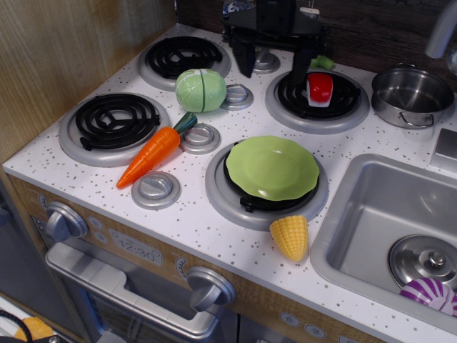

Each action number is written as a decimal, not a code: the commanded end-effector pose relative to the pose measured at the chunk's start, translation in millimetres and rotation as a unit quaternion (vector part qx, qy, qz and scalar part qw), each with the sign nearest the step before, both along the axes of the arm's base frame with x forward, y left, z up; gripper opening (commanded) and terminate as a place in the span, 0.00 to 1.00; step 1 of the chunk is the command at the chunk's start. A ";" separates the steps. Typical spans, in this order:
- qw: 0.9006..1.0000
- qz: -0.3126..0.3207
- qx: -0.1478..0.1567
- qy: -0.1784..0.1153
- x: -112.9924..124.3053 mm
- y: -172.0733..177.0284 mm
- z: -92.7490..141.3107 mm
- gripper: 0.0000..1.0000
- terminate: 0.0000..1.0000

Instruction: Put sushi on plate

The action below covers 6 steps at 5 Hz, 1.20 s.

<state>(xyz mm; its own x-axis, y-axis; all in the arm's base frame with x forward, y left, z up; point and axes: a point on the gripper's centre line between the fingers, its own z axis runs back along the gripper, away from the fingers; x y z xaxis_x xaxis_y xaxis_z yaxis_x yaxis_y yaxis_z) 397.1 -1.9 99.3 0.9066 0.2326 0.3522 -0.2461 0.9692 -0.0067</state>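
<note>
Sushi (319, 88), a red-topped block on a white base, lies on the black coil of the rear-right burner (285, 107). Gripper (275, 61) hangs over the rear of the stove with its two dark fingers (245, 57) spread apart and nothing between them. The sushi sits just beside the right-hand finger, outside the gap rather than within it.

Plate (272, 168), light green with a wavy rim, rests on the front-right burner, well apart from the sushi and nearer the camera. Nothing lies on it.

Surrounding items:
- Round pale green cabbage toy (201, 90), between the two rear burners, left of the gripper.
- Carrot (152, 153), lying tilted beside the front-left burner (114, 121).
- Corn piece (290, 236), just in front of the plate's burner.
- Steel pot (412, 96), right of the sushi.
- Sink (371, 214) at right, holding a lid (425, 259) and a purple-and-white striped toy (431, 294).
</note>
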 end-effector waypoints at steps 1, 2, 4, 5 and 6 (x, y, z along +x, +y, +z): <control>0.997 -0.039 -0.009 -0.070 39.2 -16.0 1.0 1.00 0.00; 0.994 -0.064 0.009 -0.089 60.2 -21.2 -11.8 1.00 0.00; 0.987 -0.114 0.043 -0.103 89.5 -8.7 -29.0 1.00 0.00; 0.986 -0.125 0.042 -0.102 94.8 -6.5 -33.4 1.00 0.00; 0.984 -0.138 0.038 -0.105 101.5 -5.0 -51.3 1.00 0.00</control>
